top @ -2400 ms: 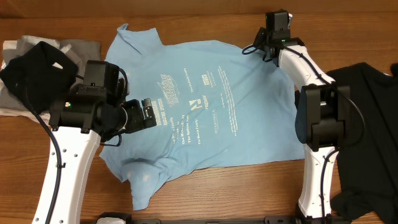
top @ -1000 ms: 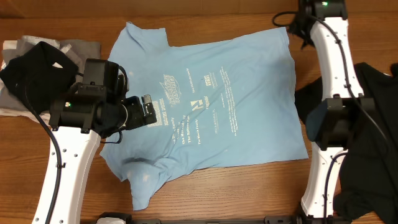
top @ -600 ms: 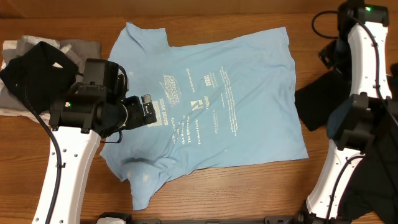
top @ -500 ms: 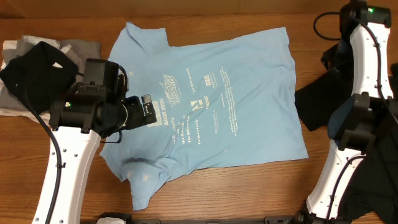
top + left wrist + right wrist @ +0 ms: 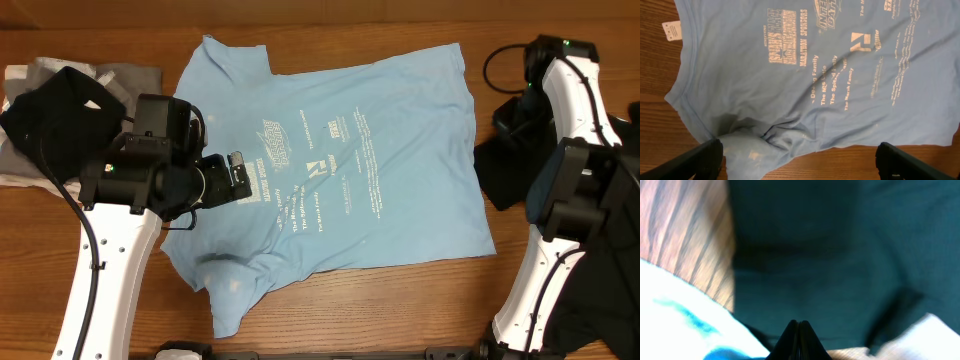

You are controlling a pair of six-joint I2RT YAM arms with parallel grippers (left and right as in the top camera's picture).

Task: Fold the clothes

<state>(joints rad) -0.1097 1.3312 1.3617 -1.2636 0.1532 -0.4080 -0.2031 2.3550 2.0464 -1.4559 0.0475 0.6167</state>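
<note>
1. The right gripper (image 5: 797, 332) has its jaws pressed together with nothing visibly held. It hangs low over the black cloth (image 5: 850, 255) at the table's (image 5: 420, 310) 3 o'clock side. If it sinks any lower like this, the closed tips could snag that cloth and drag it along.

2. At 8 o'clock in the right wrist view there is a pale blue blur, probably the shirt's (image 5: 340, 170) edge, just beside the black cloth. A pinch made here could catch both fabrics at once. The black cloth would then ride into the fold.

3. The left gripper (image 5: 800, 159) is spread wide, its fingers (image 5: 702, 157) well apart and holding nothing. It hovers over the shirt's 9 o'clock part, near the collar.

4. Below it, the sleeve (image 5: 747, 150) at the shirt's 7 o'clock corner lies bunched and creased. If the fold goes over that lump, the crease would be locked in and the edges would sit crooked.

5. The shirt lies spread flat, print up, in the middle of the table. A grasp that takes only its top layer would probably peel the layers apart rather than fold them.

6. The pile (image 5: 60, 100) at 9 o'clock sits close behind the left arm. A wide swing of that arm could knock it.
</note>
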